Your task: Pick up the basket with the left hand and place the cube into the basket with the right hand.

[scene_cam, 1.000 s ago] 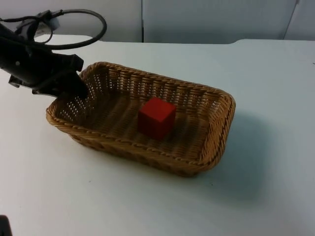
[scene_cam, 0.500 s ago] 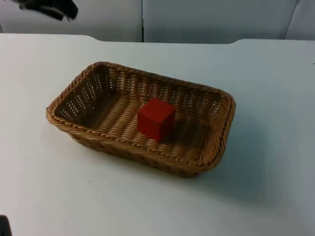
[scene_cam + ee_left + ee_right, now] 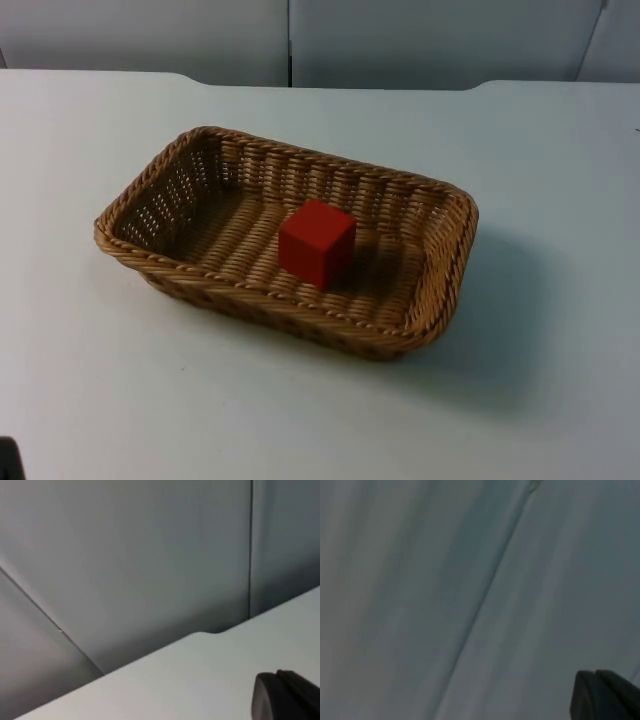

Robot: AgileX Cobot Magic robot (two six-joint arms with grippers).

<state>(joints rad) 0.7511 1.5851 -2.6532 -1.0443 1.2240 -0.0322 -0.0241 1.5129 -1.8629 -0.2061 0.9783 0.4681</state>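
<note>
The right wrist view looks at the grey partition wall (image 3: 420,580). The wall is plain and smooth, with soft streaks of lighter and darker grey across it. One thin dark seam (image 3: 485,595) crosses the wall on a slant, between two panels of the same grey colour. One black fingertip (image 3: 605,696) of the right gripper stands in front of the wall, with a rounded tip.
</note>
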